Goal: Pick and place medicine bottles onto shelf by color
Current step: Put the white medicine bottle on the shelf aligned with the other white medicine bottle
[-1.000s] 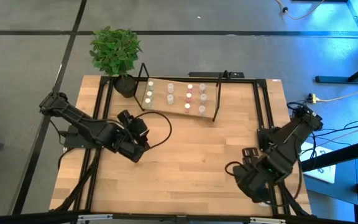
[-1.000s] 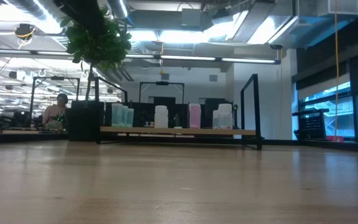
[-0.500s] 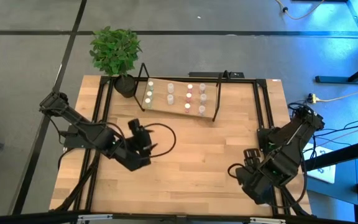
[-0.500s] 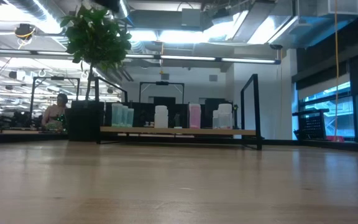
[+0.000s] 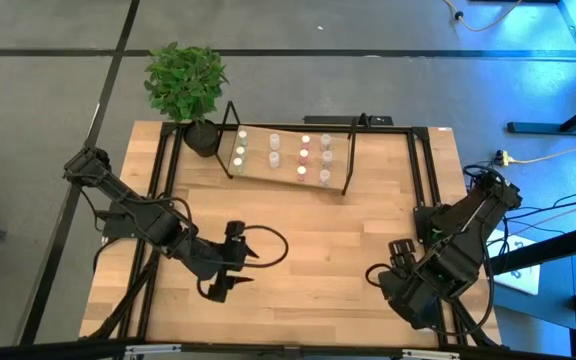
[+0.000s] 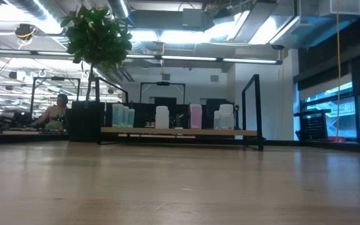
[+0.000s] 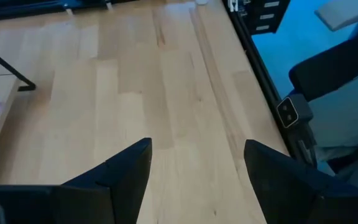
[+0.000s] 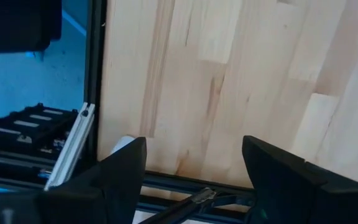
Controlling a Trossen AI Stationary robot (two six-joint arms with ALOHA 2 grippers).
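Upright medicine bottles [image 5: 301, 157] on shelf [image 5: 286, 170]

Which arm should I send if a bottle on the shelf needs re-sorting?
Left, probably. The left gripper is open and empty over the table's middle, closer to the shelf holding the medicine bottles. The right gripper, also open, sits at the table's near right edge, farther away.

overhead, table-level, two wrist cameras

Dark jointed arms, black cables
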